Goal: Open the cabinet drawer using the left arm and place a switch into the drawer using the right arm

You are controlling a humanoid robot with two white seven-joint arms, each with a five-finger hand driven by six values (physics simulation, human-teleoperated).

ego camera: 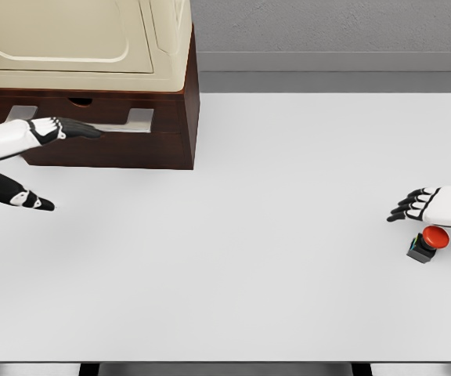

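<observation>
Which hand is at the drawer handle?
The left hand: its fingers reach the handle on the drawer. The right hand hangs by the red switch.

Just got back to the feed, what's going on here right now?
The left hand is stretched out, fingers extended, at the front of the dark wooden cabinet drawer, which looks barely open, if at all. The right hand hovers with spread fingers right beside the switch, a red button on a dark base near the right edge of the white table. The switch is not grasped; it sits on the table, far from the drawer.
</observation>
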